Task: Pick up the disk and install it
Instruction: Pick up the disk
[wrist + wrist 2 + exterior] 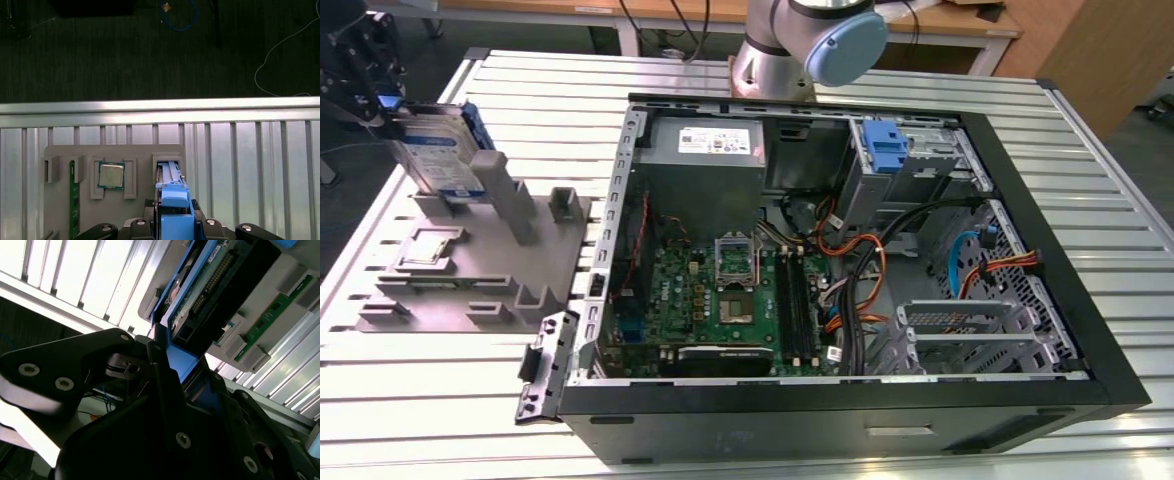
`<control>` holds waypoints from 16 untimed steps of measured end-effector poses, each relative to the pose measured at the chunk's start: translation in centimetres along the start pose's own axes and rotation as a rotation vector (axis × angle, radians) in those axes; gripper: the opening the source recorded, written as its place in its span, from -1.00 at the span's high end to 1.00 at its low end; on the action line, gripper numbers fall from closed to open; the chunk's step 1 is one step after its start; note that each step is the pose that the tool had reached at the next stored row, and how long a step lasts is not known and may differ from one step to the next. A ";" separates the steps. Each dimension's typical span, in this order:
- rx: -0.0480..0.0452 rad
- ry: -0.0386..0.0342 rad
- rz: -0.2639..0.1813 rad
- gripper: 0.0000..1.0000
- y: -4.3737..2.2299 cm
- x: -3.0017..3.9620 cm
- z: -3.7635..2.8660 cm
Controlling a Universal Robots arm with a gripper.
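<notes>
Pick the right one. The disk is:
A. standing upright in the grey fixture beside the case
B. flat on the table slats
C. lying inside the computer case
A: the disk stands on edge in the grey fixture, with the claw closed on it.

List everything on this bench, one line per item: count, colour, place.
disk: one, silver-grey with a blue frame, upright in the holder
holder: one, grey, on the table at the exterior view's left
chip: one, silver, flat in a square pocket of the holder
memory stick: one, green, in a holder slot
computer case: one, black, open, mid-table
motherboard: one, green, inside the case
power supply: one, silver, inside the case beside the arm's base
bracket: one, blue, upright in the drive bay
cables: several, orange and black, beside the motherboard
table: one, silver, slatted
arm: one, grey with a blue cap, behind the case
gripper: one, black, at the disk's upper edge
</notes>
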State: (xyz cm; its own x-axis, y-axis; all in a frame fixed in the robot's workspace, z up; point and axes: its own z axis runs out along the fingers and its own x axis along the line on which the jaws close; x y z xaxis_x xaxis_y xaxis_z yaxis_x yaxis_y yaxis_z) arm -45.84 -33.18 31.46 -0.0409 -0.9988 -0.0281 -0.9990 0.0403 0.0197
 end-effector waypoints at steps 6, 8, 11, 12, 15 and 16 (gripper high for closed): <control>0.0000 0.0002 0.000 0.27 0.02 -0.03 -0.92; 0.0000 0.0002 0.000 0.27 0.02 -0.04 -1.24; 0.0000 0.0002 0.000 0.27 0.03 -0.05 -1.71; 0.0001 0.0003 0.000 0.27 0.04 -0.05 -1.76; 0.0003 0.0003 0.000 0.27 0.03 -0.05 -1.78; 0.0001 0.0004 0.000 0.27 0.03 -0.05 -1.80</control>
State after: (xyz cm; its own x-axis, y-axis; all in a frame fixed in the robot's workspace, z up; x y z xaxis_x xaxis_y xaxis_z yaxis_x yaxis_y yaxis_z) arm -45.84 -33.18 33.26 -0.0408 -0.9988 -0.0277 -0.9990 0.0403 0.0196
